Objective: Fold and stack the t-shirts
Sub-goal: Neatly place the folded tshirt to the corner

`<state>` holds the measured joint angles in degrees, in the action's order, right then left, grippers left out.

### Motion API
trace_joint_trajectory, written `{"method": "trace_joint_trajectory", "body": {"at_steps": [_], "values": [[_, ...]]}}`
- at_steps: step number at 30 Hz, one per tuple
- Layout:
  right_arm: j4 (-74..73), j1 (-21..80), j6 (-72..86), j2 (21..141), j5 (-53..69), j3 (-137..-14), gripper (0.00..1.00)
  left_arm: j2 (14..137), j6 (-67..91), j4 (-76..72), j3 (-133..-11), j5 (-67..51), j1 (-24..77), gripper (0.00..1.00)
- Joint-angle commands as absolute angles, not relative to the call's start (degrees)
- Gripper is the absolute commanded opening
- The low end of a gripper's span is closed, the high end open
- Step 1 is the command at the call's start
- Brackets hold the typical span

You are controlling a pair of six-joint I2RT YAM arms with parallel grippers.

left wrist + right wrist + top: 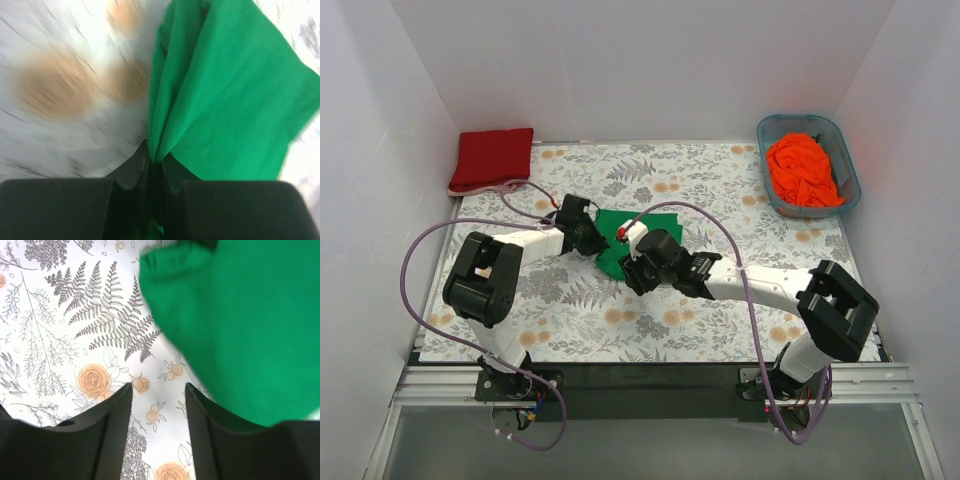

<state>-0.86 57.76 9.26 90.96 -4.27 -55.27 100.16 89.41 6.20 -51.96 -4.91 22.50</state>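
clamped shut, my left claw pinches a bunched pleat of the green t-shirt, which lies in the middle of the floral table, between my two wrists. my right claw is spread wide with nothing in it, hovering over bare table just beside the shirt's near edge. the dark red t-shirt sits folded at the far left corner, and the orange t-shirt lies crumpled in the tub at the far right.

my worry is the pinch: it looks like several layers gathered unevenly, so a pull could drag the whole shirt askew or leave a crooked fold. if the bite is shallow, the fabric could slip free mid-lift. my right claw could close on table and miss the hem. my wrists are also close together, so a careless sweep could knock them.
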Motion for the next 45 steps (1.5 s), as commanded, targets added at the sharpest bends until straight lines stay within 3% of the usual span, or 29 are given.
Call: {"method": "trace_joint_trajectory", "body": {"at_steps": [1, 10, 15, 28, 45], "values": [[1.2, 57.8, 9.4, 85.0, -7.4, -53.0, 0.54, 101.2, 74.6, 17.7, -59.3, 8.9, 18.9, 0.0], [-3.7, 57.2, 10.6, 74.0, -11.2, -43.2, 0.77, 112.4, 45.0, 18.7, -77.4, 28.2, 13.4, 0.0], [-5.4, 56.1, 12.6, 72.9, -9.8, -39.9, 0.86, 121.0, 36.3, 16.4, -89.1, 31.0, 11.0, 0.0], [-13.0, 54.4, 12.9, 79.9, -5.5, -44.6, 0.86, 135.7, 29.4, 14.2, -117.5, 30.2, 6.0, 0.0], [-17.8, 54.1, 12.9, 88.6, -2.3, -51.1, 0.85, 135.8, 33.0, 13.2, -126.8, 23.3, 0.1, 0.0]]}}
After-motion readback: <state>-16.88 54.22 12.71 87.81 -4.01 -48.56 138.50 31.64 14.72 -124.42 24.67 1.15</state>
